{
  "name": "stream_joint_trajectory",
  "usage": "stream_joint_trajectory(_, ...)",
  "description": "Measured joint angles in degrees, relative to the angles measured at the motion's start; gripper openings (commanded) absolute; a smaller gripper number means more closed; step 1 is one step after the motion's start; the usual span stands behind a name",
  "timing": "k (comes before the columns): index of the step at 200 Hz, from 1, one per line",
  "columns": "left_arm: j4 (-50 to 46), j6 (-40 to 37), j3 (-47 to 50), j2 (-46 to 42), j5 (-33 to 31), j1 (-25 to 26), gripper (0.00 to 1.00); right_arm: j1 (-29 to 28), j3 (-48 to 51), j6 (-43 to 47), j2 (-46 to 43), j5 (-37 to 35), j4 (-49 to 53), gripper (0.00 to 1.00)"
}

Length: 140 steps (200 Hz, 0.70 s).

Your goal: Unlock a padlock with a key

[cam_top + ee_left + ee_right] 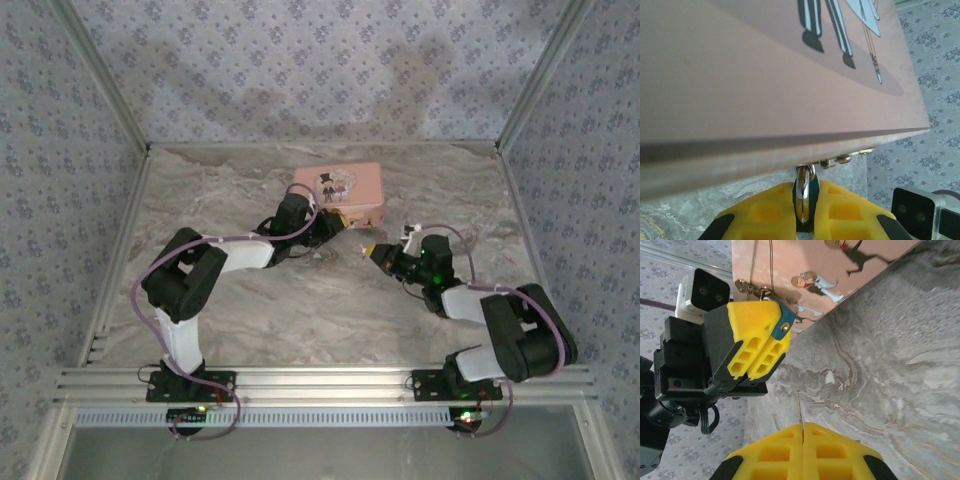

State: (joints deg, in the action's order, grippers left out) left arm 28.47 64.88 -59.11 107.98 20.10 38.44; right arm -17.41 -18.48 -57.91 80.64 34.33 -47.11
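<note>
At 6 o'clock in the top view, the left arm (185,290) and right arm (510,335) are bolted to a metal rail (320,385).

In its own wrist view the right gripper (803,428) is nearest. Its 2 yellow pads are pressed together on a thin pale sliver, the key (799,407), which stands up from the seam toward 12 o'clock. The key is edge-on, so its shape is hard to make out, and its head is hidden in the pads.

Beyond it, at 10 o'clock, the left gripper (774,335) is clamped on the padlock (782,329). A teal corner with 1 metal dot sticks out past the pads. Key and padlock are apart, with bare table (300,300) between them.

In the left wrist view the shackle (803,195) is a bright loop between the pads. Its top is tucked under the tin's edge beside blurred brass fittings (842,160). I cannot tell whether it passes through one.

From above, what the grippers hold is too small to tell.

Count: 2 arms, 2 grippers, 1 padlock, 1 key, 1 tin.

The pink tin (340,187) lies at 12 o'clock on the table, and both wrist views cut it off. The table is grey-beige marble. 3 walls (300,70) of pale blue patterned cloth close it in, with metal posts at the corners.
</note>
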Motion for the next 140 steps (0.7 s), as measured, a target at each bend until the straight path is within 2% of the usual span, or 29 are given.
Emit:
stream_joint_trajectory(64, 1.92, 2.21, 0.00, 0.00, 0.79, -0.02, 0.02, -1.51, -2.69, -4.94, 8.63, -0.63, -10.80, 0.00)
stream_joint_trajectory(140, 5.14, 4.24, 0.83, 0.00, 4.31, -0.20, 0.02, -1.51, -4.52, -8.15, 15.28, 0.20, -18.95, 0.00)
